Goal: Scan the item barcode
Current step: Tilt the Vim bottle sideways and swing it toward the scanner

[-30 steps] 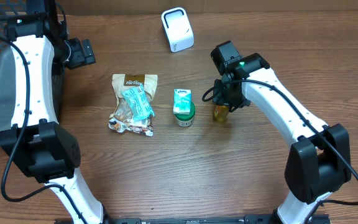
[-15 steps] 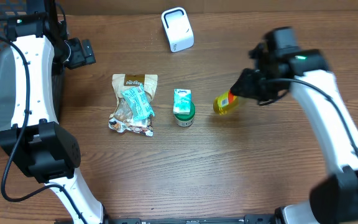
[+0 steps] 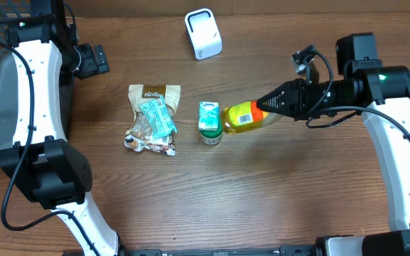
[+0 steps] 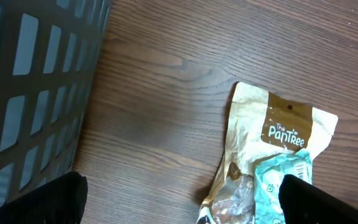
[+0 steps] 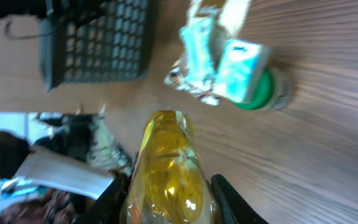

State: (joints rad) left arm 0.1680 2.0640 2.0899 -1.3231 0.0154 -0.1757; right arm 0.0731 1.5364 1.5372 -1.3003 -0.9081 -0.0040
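My right gripper (image 3: 265, 112) is shut on a yellow bottle (image 3: 243, 117) with an orange band and holds it on its side above the table, its base pointing left. In the right wrist view the yellow bottle (image 5: 169, 168) fills the gap between the black fingers (image 5: 229, 199). The white barcode scanner (image 3: 203, 33) stands at the back of the table. My left gripper (image 4: 179, 205) is open, hovering over bare wood left of a snack bag (image 4: 272, 155), with nothing between its fingers.
A tan snack bag with a teal packet on it (image 3: 152, 118) lies left of centre. A green-lidded jar with a small teal box on top (image 3: 210, 124) stands just left of the held bottle. A dark mesh basket (image 4: 30, 87) sits at the far left.
The right arm has lifted the yellow bottle off the table, swung out to the right and tipped the bottle onto its side. The left arm has not moved.
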